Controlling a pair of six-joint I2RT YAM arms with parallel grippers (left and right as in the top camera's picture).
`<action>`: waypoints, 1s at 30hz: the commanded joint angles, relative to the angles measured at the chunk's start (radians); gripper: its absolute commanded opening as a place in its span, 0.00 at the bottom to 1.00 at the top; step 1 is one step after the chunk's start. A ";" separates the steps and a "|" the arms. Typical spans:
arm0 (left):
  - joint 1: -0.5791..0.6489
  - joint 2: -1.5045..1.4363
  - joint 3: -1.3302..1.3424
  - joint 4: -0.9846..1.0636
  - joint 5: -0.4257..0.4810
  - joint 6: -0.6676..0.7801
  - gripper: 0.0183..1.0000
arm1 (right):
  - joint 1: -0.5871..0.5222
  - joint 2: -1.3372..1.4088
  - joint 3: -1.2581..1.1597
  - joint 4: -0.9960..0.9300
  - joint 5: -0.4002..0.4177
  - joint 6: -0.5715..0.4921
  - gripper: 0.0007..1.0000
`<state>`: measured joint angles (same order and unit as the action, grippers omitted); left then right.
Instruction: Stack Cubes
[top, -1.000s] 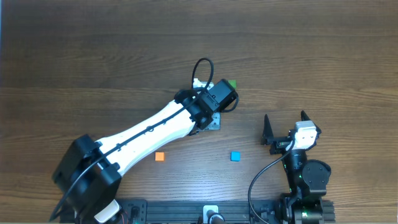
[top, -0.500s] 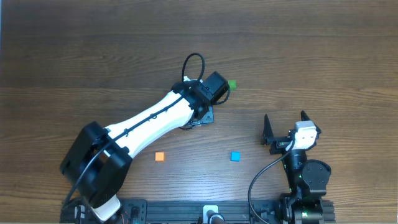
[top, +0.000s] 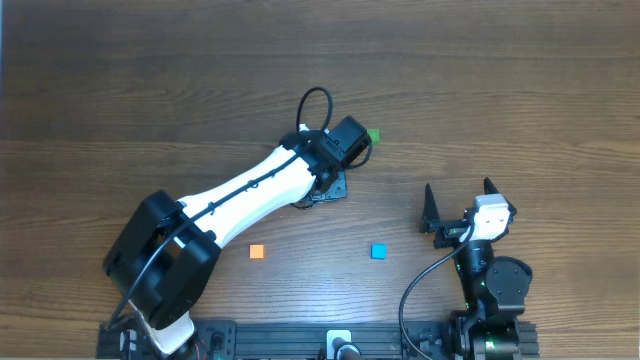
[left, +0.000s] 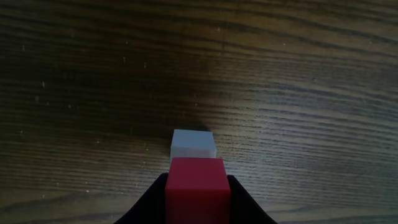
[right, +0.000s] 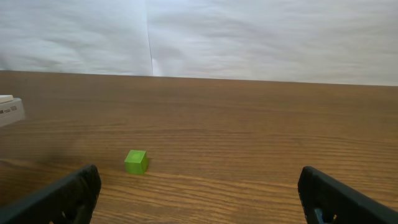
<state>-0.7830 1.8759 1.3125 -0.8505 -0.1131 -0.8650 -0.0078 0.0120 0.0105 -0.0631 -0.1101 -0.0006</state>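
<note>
Stock on the table (top: 150, 80), clock directions read from its centre in the top view.

1. Red cube (left: 197, 196): held in my left gripper (left: 197, 180), near 1 o'clock. The fingers are narrowed onto two opposite flat faces. The white cube (left: 193, 144) lies on the wood just ahead of and below it. I cannot tell whether the two touch.
2. Green cube (top: 374, 136): on the wood just beside the left wrist, toward 2 o'clock.
3. Orange cube (top: 257, 252): at 7 o'clock, alone.
4. Blue cube (top: 378, 251): at 5 o'clock, alone.
5. Right gripper (top: 458, 188): near 3 o'clock, fingers spread wide, holding nothing.

Handling, my judgement: the cubes look small, rigid and light, with smooth sides that could slip or twist under an off-centre pinch. I would grip each across parallel faces at mid-height, square to the fingers. A light cube shifts easily, so the red one should be lined up over the white one before I let go.
</note>
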 joint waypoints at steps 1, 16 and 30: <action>0.000 0.019 -0.006 0.002 0.005 -0.010 0.02 | -0.006 -0.006 -0.005 -0.004 0.003 -0.005 0.99; 0.000 0.040 -0.006 0.002 0.008 -0.007 0.02 | -0.006 -0.006 -0.005 -0.003 0.003 -0.005 0.99; 0.001 0.043 -0.006 0.002 0.003 -0.007 0.02 | -0.006 -0.006 -0.005 -0.004 0.003 -0.005 0.99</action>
<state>-0.7830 1.9049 1.3125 -0.8486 -0.1085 -0.8650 -0.0078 0.0120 0.0105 -0.0631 -0.1101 -0.0010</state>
